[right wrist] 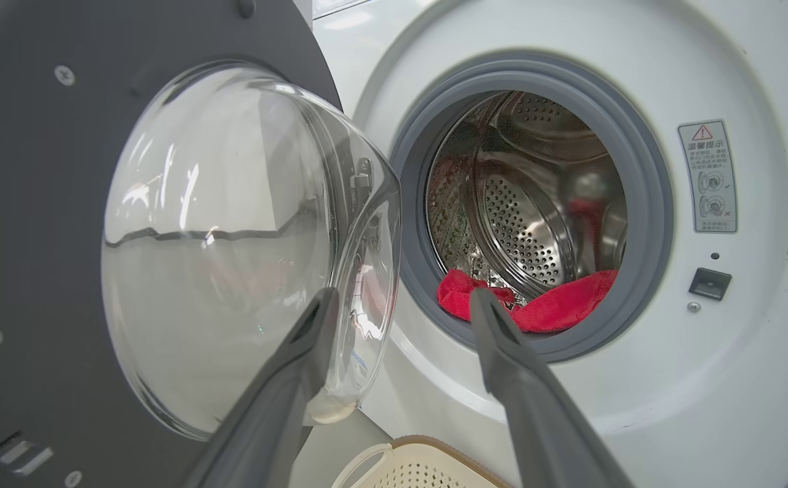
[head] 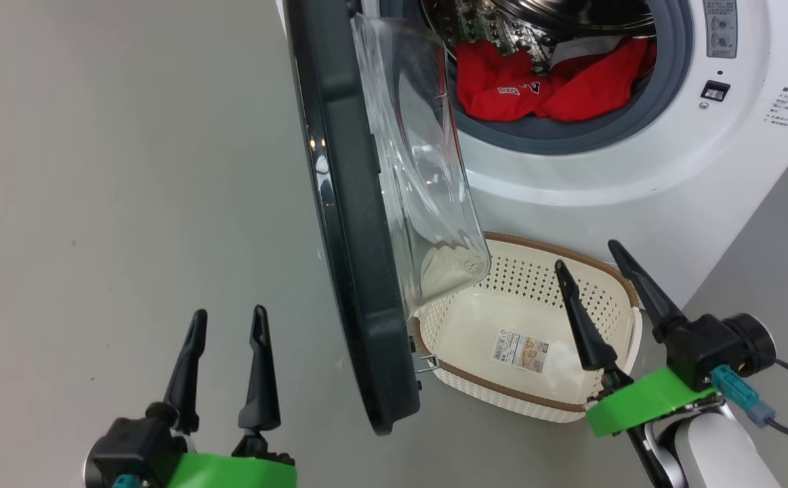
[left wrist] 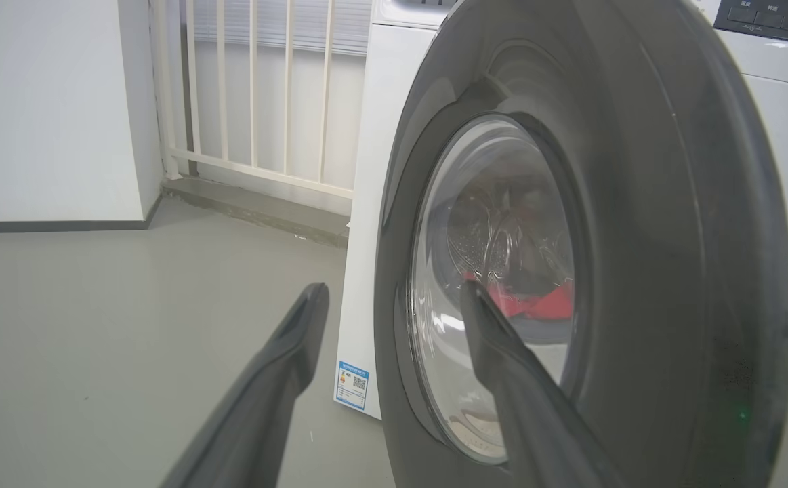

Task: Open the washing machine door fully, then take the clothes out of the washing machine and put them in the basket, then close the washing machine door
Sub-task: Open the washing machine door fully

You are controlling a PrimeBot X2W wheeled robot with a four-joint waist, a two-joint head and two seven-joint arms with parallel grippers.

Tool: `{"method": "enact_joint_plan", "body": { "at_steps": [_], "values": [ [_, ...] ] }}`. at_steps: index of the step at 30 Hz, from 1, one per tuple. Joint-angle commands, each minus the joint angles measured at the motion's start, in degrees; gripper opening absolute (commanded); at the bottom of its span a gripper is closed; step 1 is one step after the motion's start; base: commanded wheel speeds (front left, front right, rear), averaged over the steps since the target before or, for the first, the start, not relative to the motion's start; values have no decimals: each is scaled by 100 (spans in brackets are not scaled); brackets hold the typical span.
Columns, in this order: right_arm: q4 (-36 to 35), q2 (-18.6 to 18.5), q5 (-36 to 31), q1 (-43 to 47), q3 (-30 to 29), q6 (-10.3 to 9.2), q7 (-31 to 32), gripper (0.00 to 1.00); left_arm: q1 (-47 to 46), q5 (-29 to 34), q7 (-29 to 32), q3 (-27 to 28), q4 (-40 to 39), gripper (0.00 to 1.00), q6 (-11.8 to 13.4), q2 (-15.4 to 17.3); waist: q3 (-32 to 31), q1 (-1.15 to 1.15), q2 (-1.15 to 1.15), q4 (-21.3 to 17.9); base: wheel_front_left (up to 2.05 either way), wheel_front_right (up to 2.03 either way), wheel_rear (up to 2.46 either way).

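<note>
The washing machine (head: 644, 169) stands at the top right with its door (head: 353, 224) swung out, the black rim edge-on and the glass bowl (head: 427, 176) bulging over the basket. Red clothes (head: 549, 85) lie at the drum's mouth, also the clothes (right wrist: 536, 308) in the right wrist view. The cream basket (head: 522, 339) sits on the floor below the opening, holding nothing. My right gripper (head: 587, 261) is open above the basket's right side, nothing between its fingers. My left gripper (head: 227, 322) is open at the lower left, outside the door (left wrist: 604, 237), apart from it.
Grey floor (head: 116, 203) stretches wide to the left of the door. In the left wrist view a white railing (left wrist: 258, 102) and a white wall (left wrist: 41, 108) stand behind the machine's side. The door's latch socket (head: 714, 90) is on the machine's front, right of the opening.
</note>
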Motion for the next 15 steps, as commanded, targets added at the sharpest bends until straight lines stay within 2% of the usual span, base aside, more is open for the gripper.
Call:
{"method": "enact_joint_plan", "body": {
  "at_steps": [1,7,15],
  "values": [
    [-209,48,-13,23,103,35,-69,100,-36,66,-29,176,-134,100,23,78,5,0,0,3,0,0,0],
    [-534,50,-11,278,30,35,-75,100,-16,70,-29,139,-92,100,10,78,0,0,0,21,0,0,0],
    [-598,50,123,398,21,35,-76,100,19,64,-29,135,-39,100,20,78,-54,0,0,21,0,0,0]
  ]
}}
